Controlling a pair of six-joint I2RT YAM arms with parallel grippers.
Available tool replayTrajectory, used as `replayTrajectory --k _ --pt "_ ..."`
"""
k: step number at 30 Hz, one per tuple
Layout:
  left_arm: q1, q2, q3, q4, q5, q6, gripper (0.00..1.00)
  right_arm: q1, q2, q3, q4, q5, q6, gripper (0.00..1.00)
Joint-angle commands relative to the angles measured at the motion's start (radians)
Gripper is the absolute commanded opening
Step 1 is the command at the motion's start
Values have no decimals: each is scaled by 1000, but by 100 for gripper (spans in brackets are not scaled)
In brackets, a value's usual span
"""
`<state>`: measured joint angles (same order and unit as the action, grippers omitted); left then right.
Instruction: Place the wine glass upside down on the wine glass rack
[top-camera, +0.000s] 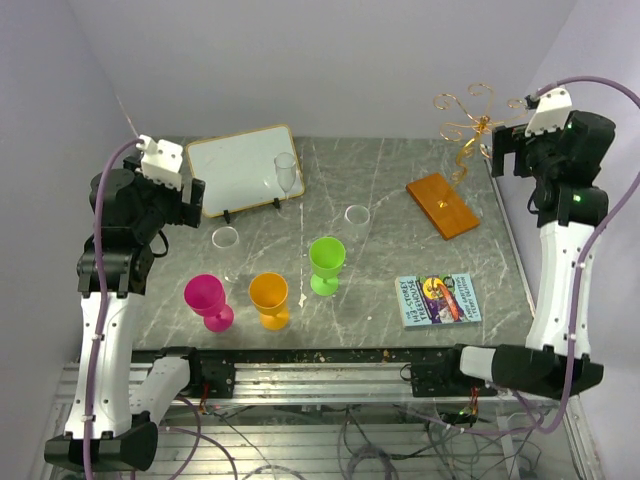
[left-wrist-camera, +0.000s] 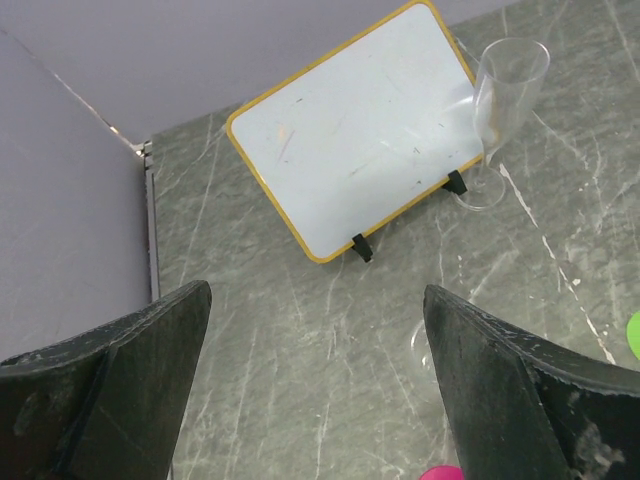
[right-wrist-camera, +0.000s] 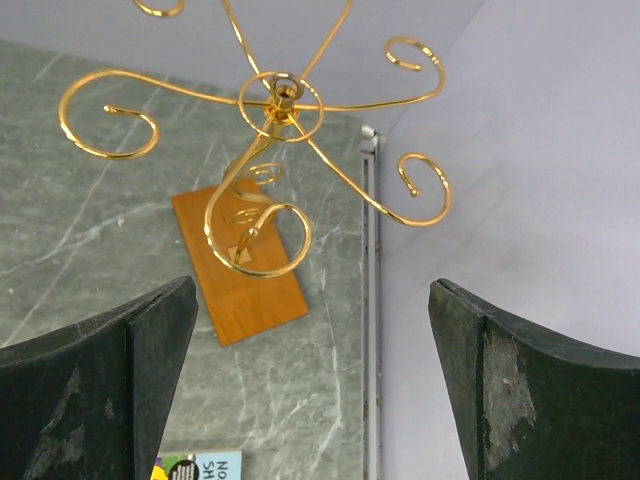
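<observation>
The gold wire wine glass rack (top-camera: 468, 118) stands at the far right on its orange base (top-camera: 443, 205). In the right wrist view its curled arms (right-wrist-camera: 280, 100) and base (right-wrist-camera: 240, 265) lie just ahead of my open, empty right gripper (right-wrist-camera: 312, 285), which hangs high beside the rack (top-camera: 505, 152). A tall clear wine glass (top-camera: 287, 172) stands upright by the white board; it also shows in the left wrist view (left-wrist-camera: 505, 100). My left gripper (top-camera: 192, 202) is open and empty, raised over the table's far left (left-wrist-camera: 317, 290).
A white board (top-camera: 243, 167) on a stand sits at the back left. Two short clear glasses (top-camera: 226, 240) (top-camera: 357, 215) stand mid-table, with pink (top-camera: 208, 300), orange (top-camera: 270, 298) and green (top-camera: 326, 262) goblets nearer. A book (top-camera: 438, 299) lies front right. Walls close both sides.
</observation>
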<state>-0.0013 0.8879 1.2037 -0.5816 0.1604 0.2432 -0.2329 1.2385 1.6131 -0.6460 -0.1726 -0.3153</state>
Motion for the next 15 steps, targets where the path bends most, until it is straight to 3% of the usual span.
replayTrajectory --k 1,8,15 --pt "12 -13 27 -23 67 5 99 -9 73 54 -53 -34 -29 100" --pt "12 -25 9 -16 102 -8 100 14 168 129 -86 -93 17 98" --pt "12 -29 -1 -17 105 -4 100 76 257 169 -96 -30 55 95"
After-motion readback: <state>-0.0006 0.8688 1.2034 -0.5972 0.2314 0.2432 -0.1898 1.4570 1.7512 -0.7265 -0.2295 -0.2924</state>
